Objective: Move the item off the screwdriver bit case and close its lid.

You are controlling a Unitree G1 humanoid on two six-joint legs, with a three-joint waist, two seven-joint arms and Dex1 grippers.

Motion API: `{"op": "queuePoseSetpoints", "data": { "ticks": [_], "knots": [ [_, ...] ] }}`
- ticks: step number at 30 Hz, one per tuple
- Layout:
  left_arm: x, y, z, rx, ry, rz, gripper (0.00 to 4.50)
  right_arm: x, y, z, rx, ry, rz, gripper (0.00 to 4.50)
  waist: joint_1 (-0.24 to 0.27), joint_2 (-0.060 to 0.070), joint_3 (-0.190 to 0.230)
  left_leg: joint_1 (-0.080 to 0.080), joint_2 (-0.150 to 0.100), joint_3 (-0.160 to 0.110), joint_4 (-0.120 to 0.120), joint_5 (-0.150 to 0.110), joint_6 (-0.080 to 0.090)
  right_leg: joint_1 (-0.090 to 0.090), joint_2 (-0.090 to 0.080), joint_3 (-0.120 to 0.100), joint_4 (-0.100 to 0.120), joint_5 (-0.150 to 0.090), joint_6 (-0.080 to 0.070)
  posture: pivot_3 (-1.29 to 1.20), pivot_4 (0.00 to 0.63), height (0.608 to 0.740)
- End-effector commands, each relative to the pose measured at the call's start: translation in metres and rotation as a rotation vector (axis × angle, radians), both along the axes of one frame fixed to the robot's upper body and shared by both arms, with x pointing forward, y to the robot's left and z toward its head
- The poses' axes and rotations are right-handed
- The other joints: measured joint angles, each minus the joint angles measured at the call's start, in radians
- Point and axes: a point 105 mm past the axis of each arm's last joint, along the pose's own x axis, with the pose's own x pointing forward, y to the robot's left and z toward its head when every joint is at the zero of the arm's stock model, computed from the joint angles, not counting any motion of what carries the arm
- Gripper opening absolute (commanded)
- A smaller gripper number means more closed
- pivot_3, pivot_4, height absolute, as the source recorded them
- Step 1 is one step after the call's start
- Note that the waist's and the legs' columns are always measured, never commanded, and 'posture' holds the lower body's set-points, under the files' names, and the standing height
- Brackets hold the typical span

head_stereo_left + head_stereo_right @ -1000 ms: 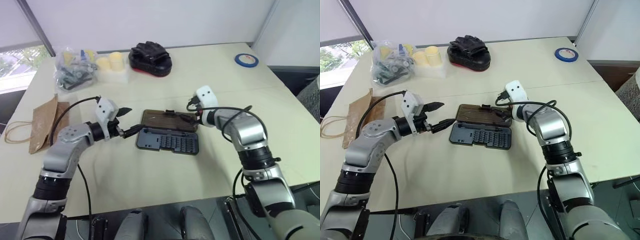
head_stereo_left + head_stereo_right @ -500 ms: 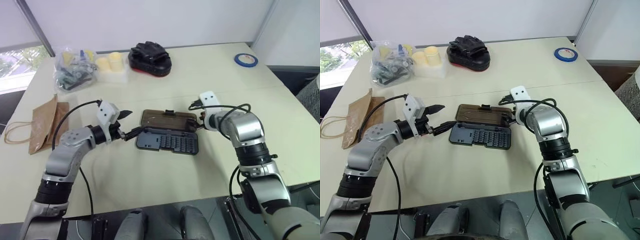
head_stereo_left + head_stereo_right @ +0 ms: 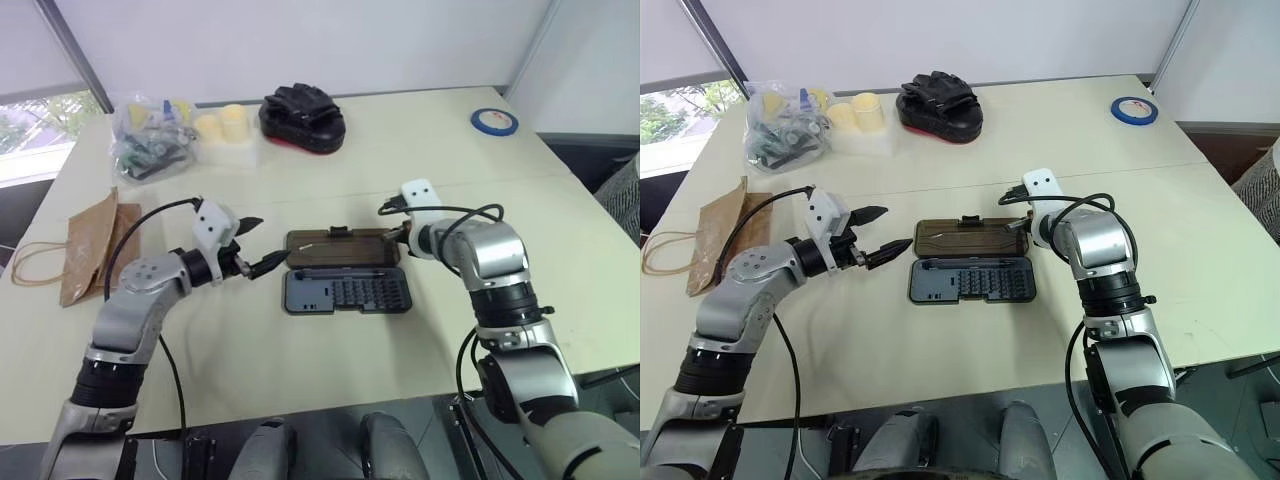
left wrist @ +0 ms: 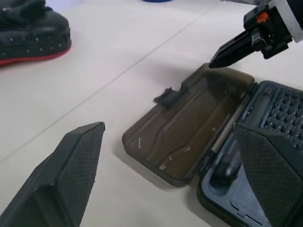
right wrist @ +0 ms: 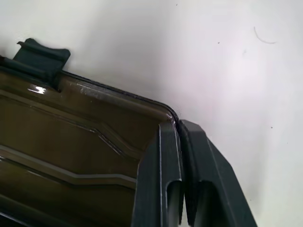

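In the left eye view the screwdriver bit case (image 3: 346, 290) lies open at mid-frame on the table (image 3: 400, 150), its dark grey base nearer the bottom of the frame and the lid (image 3: 343, 248) laid flat just above it. The left gripper (image 3: 258, 245) sits just left of the case with its two black fingers spread wide and nothing between them, the lower fingertip close to the lid's left end. The right gripper (image 3: 400, 237) is at the lid's right end, at its upper right corner, fingers pressed together. The paper bag (image 3: 92, 246) lies at the far left edge of the frame, well apart from the case and both grippers. A clear plastic bag of parts (image 3: 148, 141), a black padded thing (image 3: 302, 117) and a blue tape roll (image 3: 494, 122) sit along the upper part of the frame. In the left wrist view the left gripper's fingers (image 4: 71, 175) stand far apart, framing the open lid (image 4: 189, 124) with its latch tab (image 4: 166, 96), and the right gripper's clenched tip (image 4: 227, 51) touches or nearly touches the lid's far corner. In the right wrist view the right gripper's fingers (image 5: 161, 179) are shut tight against each other, their tips at the lid's rounded corner (image 5: 161, 109); whether the lid's edge is pinched between them cannot be told.
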Motion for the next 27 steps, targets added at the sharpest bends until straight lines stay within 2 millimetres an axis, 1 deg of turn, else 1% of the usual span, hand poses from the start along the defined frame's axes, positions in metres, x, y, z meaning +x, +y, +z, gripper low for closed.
{"op": "queuePoseSetpoints", "data": {
  "ticks": [1, 5, 11, 14, 21, 27],
  "knots": [
    [0.004, 0.006, 0.016, -0.005, -0.070, 0.026, 4.50, -0.007, -0.004, -0.011, -0.020, 0.052, -0.007, 0.05, 0.000, 0.000, 0.000, 0.000, 0.000, 0.000, 0.000, 0.000, 0.000, 0.000, 0.000, 0.000, 0.000, 0.000, 0.000, 0.00, 0.150, 0.740],
    [0.006, 0.008, 0.018, -0.007, -0.082, 0.037, 4.50, -0.013, -0.001, -0.013, -0.031, 0.066, 0.013, 0.05, 0.001, 0.000, 0.000, 0.000, 0.000, 0.000, 0.000, 0.000, 0.000, 0.000, 0.000, 0.000, 0.000, 0.000, 0.000, 0.00, 0.150, 0.740],
    [0.006, 0.007, 0.017, -0.013, -0.086, 0.043, 4.50, -0.036, 0.007, -0.018, -0.042, 0.094, 0.073, 0.05, -0.001, 0.000, 0.000, 0.000, 0.000, -0.001, 0.000, 0.000, 0.000, 0.000, 0.000, 0.000, 0.000, 0.000, 0.000, 0.00, 0.150, 0.740],
    [0.006, 0.007, 0.017, -0.014, -0.087, 0.044, 4.50, -0.041, 0.009, -0.015, -0.047, 0.090, 0.086, 0.05, -0.002, 0.000, 0.000, 0.000, 0.000, -0.001, -0.001, 0.000, 0.000, 0.000, 0.000, 0.000, 0.000, 0.000, 0.000, 0.00, 0.150, 0.740],
    [0.008, 0.005, 0.017, -0.018, -0.089, 0.042, 4.50, -0.046, 0.017, -0.010, -0.035, 0.082, 0.110, 0.05, -0.004, 0.000, 0.000, 0.000, 0.000, -0.001, -0.001, 0.000, 0.000, 0.000, 0.000, 0.000, 0.000, 0.000, 0.000, 0.00, 0.150, 0.740],
    [0.008, 0.004, 0.017, -0.016, -0.091, 0.038, 4.50, -0.040, 0.017, -0.008, -0.044, 0.058, 0.108, 0.05, -0.005, 0.000, 0.000, 0.000, 0.000, -0.001, -0.001, 0.000, 0.000, 0.000, 0.000, 0.000, 0.000, 0.000, 0.000, 0.00, 0.150, 0.740]
  ]
}}
